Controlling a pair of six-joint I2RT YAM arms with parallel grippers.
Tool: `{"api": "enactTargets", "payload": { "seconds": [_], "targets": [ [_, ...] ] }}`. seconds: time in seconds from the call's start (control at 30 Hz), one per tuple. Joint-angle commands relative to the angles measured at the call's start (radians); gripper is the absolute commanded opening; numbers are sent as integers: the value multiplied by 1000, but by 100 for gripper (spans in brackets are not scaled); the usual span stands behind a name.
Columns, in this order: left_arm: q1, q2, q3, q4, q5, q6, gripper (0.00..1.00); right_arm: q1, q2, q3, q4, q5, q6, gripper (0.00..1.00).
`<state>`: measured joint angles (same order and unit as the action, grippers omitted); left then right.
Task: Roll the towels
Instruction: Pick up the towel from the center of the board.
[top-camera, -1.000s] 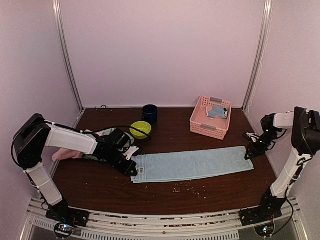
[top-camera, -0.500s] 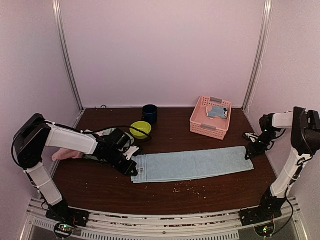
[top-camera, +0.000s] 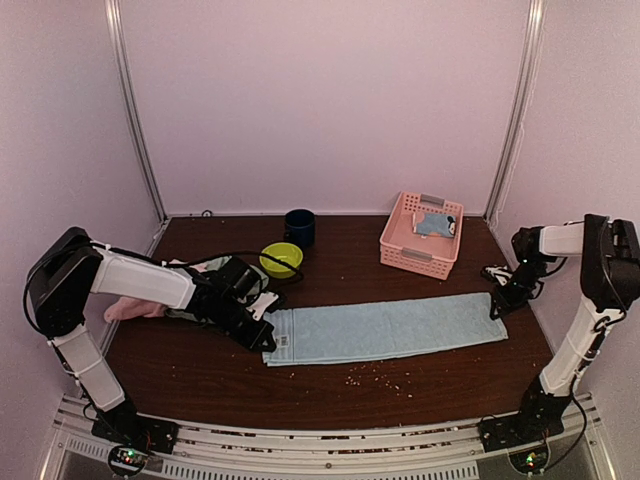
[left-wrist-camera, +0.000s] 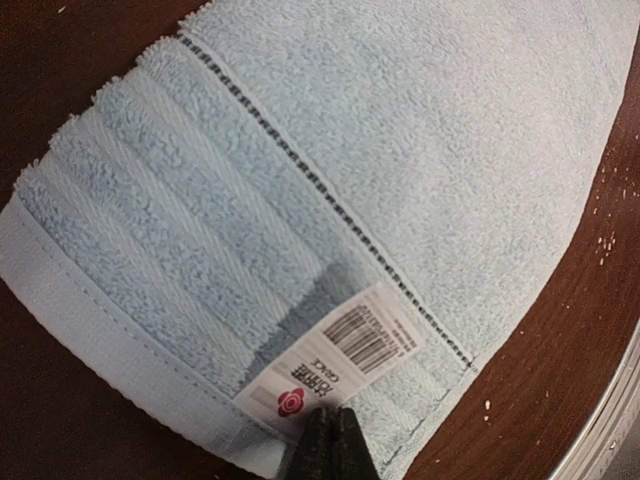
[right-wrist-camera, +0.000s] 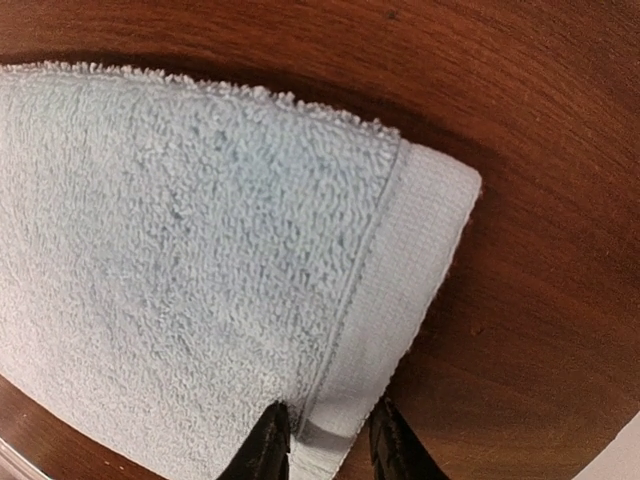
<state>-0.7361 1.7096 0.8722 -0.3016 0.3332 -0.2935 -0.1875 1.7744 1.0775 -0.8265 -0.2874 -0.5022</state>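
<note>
1. Lying flat as one long strip, the pale blue towel (top-camera: 385, 328) runs left to right across the middle of the table (top-camera: 330, 285). No turn of roll shows in it, so the rolling step is judged not yet begun.
2. The left gripper (top-camera: 262, 337) sits at the strip's left end. In its wrist view the fingertips (left-wrist-camera: 325, 450) meet with no gap, over the left-end hem (left-wrist-camera: 100, 335) just beside the barcode label (left-wrist-camera: 345, 355), and appear to pinch that edge. The likely reason is that a roll starts from a short end.
3. The right gripper (top-camera: 497, 305) sits at the strip's right end. Its fingers (right-wrist-camera: 268, 445) stand apart, astride the right-end hem (right-wrist-camera: 410, 270), which lies flat between them unclamped. The placement is probably meant to keep the strip straight.
4. Materials: the main field is looped terry pile. A ribbed border (left-wrist-camera: 170, 230) edged by a dotted stitch line leads to a smooth, flat-woven hem. The cloth looks limp and would likely skew unless rolled evenly.
5. Other towels: a patterned towel (top-camera: 435, 224) rests inside the pink basket (top-camera: 415, 258), far right. A pink towel (top-camera: 125, 310) lies at the left edge beneath the left arm.
6. Bystanders: a lime-green bowl (top-camera: 265, 258) and a dark mug (top-camera: 299, 227) stand beyond the left gripper. Pale crumbs (top-camera: 375, 376) are scattered near the strip's near edge.
</note>
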Motion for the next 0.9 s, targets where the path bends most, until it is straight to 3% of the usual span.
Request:
{"api": "enactTargets", "payload": {
  "seconds": [0.0, 0.17, 0.37, 0.57, 0.87],
  "targets": [
    [-3, 36, -28, 1, -11, 9, 0, 54, 41, -42, 66, -95, 12, 26],
    [-3, 39, -28, 3, -10, 11, 0, 55, 38, -38, 72, -127, 19, 17],
    [-2, 39, -29, 1, -9, 18, 0, 71, 13, -31, 68, -161, 10, 13],
    [-2, 39, -24, 2, -10, 20, 0, 68, -9, -5, 44, -143, 13, 1],
    [-2, -54, -18, -14, -59, -1, 0, -16, -81, 54, -56, -17, -18, 0]
  ]
}}
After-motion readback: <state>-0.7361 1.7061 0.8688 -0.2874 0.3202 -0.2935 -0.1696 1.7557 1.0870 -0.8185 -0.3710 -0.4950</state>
